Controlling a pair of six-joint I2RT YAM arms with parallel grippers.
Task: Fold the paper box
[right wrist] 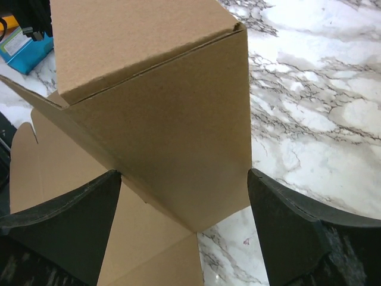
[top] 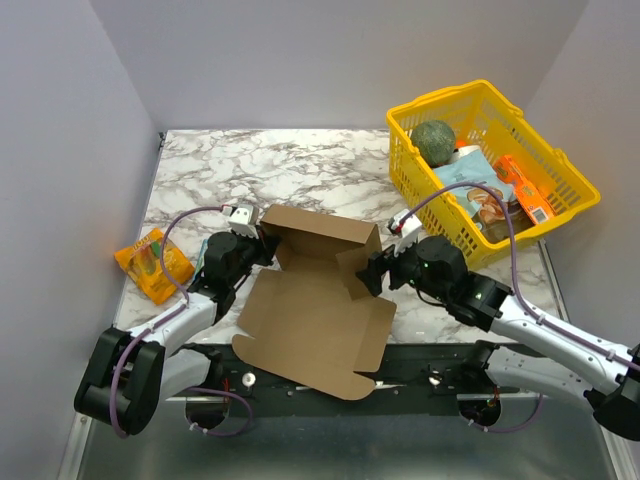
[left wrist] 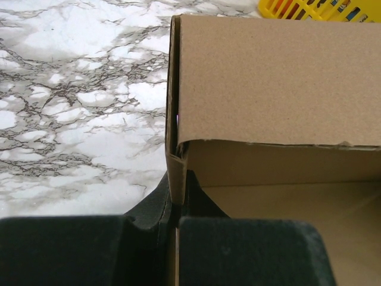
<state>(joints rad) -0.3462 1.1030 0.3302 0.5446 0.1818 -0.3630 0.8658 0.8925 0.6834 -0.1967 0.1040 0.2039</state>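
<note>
The paper box [top: 320, 300], plain brown cardboard, lies in the middle of the marble table. Its back wall stands up, and its big lid flap lies flat toward the near edge. My left gripper [top: 262, 242] is shut on the box's left side wall. In the left wrist view that wall's edge [left wrist: 174, 179] is pinched between the two black fingers [left wrist: 238, 250]. My right gripper [top: 372, 272] is open at the box's right side. In the right wrist view its fingers [right wrist: 286, 220] stand wide apart on either side of the raised right side flap [right wrist: 172, 137] without touching it.
A yellow plastic basket [top: 408, 165] with a green round item and packets stands at the back right. An orange snack packet [top: 152, 263] lies at the left. A small blue carton [right wrist: 24, 44] shows left of the box. The lid flap overhangs the table's near edge [top: 430, 345].
</note>
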